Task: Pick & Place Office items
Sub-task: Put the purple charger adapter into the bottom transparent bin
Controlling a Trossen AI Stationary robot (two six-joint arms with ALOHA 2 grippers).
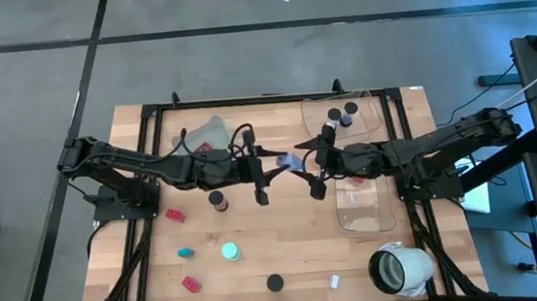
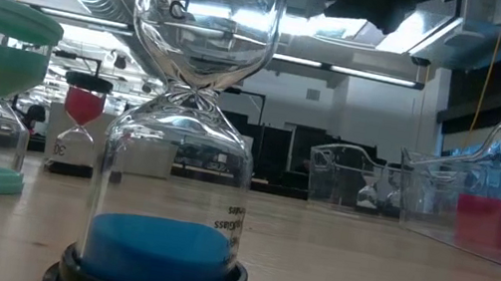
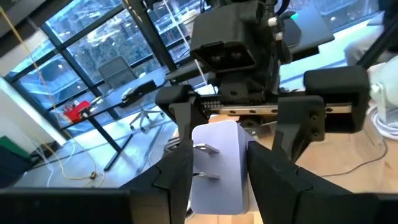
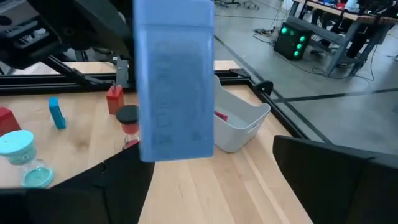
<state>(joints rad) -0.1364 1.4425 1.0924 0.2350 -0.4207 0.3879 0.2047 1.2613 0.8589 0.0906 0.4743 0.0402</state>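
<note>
Cut off at the top edge in the low view: black-based hourglass (image 2: 183, 150) with blue sand, upper bulb's top lost. Too small to identify from above: white bit (image 1: 335, 281) near the table's front edge. Possibly a charger: lavender block (image 3: 216, 163), lower end hidden between dark fingers (image 3: 177, 165).

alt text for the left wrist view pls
The left gripper holds a lavender plug-like block, two metal prongs showing, between its dark fingers. Right gripper faces it closely, fingers open; windows behind.
</note>
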